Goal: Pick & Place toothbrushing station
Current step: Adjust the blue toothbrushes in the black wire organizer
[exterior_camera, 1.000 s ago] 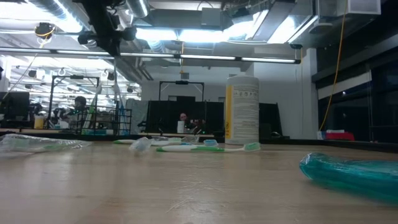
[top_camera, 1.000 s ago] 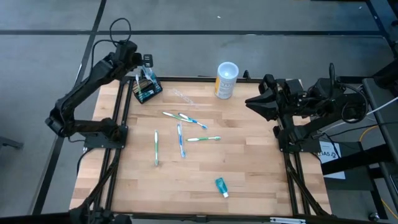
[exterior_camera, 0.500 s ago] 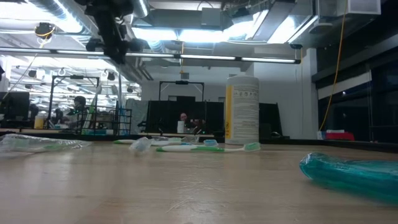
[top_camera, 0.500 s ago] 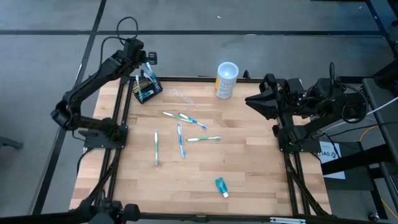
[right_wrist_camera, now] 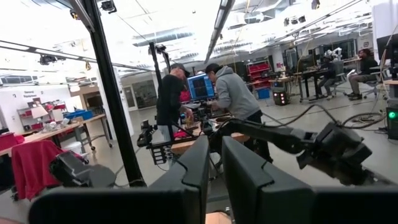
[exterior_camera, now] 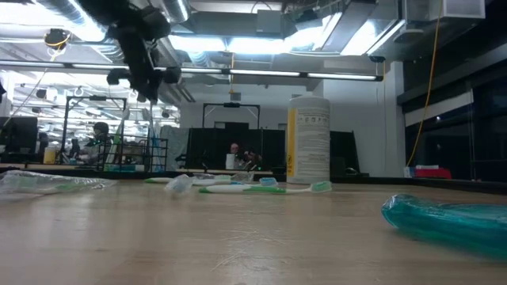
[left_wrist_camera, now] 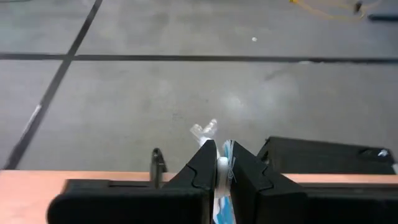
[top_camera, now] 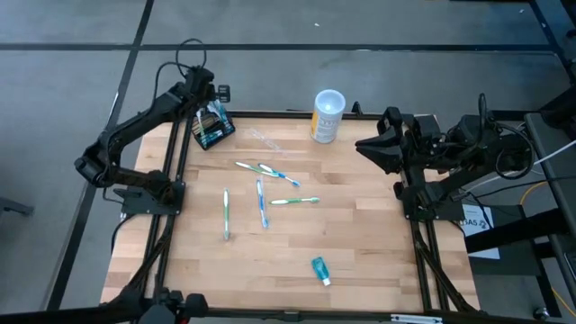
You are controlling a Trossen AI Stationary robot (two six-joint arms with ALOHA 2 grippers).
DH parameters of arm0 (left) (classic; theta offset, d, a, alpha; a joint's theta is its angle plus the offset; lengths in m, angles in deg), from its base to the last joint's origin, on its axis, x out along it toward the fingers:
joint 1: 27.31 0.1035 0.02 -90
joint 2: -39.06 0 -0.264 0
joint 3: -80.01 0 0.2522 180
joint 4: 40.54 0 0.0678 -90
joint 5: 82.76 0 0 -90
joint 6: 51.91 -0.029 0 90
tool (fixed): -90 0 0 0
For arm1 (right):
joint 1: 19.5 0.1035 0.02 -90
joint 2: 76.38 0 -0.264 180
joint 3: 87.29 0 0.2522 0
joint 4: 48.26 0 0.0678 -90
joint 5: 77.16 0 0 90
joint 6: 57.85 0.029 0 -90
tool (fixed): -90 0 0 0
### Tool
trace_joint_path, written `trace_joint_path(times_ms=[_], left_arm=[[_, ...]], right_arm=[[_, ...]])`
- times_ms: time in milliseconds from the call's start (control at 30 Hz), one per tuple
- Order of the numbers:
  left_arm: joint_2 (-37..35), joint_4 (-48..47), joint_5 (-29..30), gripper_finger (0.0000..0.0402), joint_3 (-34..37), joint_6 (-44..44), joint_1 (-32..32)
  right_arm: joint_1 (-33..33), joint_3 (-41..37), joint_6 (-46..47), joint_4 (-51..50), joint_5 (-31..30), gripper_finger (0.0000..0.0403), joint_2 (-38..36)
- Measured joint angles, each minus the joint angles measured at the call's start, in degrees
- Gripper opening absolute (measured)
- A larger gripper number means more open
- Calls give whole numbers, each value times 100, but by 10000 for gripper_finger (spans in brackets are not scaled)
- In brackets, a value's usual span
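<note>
We look down on a pale wooden worktop (top_camera: 360, 243) framed by dark rails, standing on a grey floor (top_camera: 378, 36) crossed by dark lines. At its far left corner sits the toothbrushing station (top_camera: 212, 130), a black block with brushes standing in its slots. Our left gripper (top_camera: 214, 102) hangs just above that block, and in the left wrist view its jaws are pinched onto a white-and-blue toothbrush (left_wrist_camera: 222, 168) that rises between them.

Moving right, a clear wrapper (top_camera: 265, 139) lies near the far edge. Toward the middle of the worktop loose toothbrushes lie flat: a green one (top_camera: 225, 214) nearest the left edge, a blue one (top_camera: 262, 202) beside it, two crossed ones (top_camera: 266, 170) farther back, and another green one (top_camera: 294, 201) to their right. A white-and-yellow cup (top_camera: 328, 116) stands upright at the far edge, and a small teal tube (top_camera: 319, 269) lies near the front edge.

Our right gripper (top_camera: 364, 148) waits at the right edge, lifted off the wood; we see a narrow gap between its fingers (right_wrist_camera: 199, 163) and nothing held in it.

Across the table we see a bright workshop with ceiling lights (exterior_camera: 261, 43), benches and racks, and two people (right_wrist_camera: 205, 99) standing at a screen.
</note>
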Motion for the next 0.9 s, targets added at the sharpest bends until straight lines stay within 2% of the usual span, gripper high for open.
trace_joint_path(times_ms=[133,300,467,600,900], left_arm=[[-136,831,20,17,580,131,0],[-148,1204,21,17,993,284,0],[-190,1445,-28,17,1077,259,-44],[-246,1441,-294,21,1077,112,-44],[-564,1450,-462,141,1069,1,15]], right_arm=[[0,0,-4,31,0,49,0],[0,0,-4,37,0,49,-11],[0,0,-18,43,-3,49,-47],[0,0,-24,42,-20,49,-61],[0,0,-24,42,-17,49,-63]])
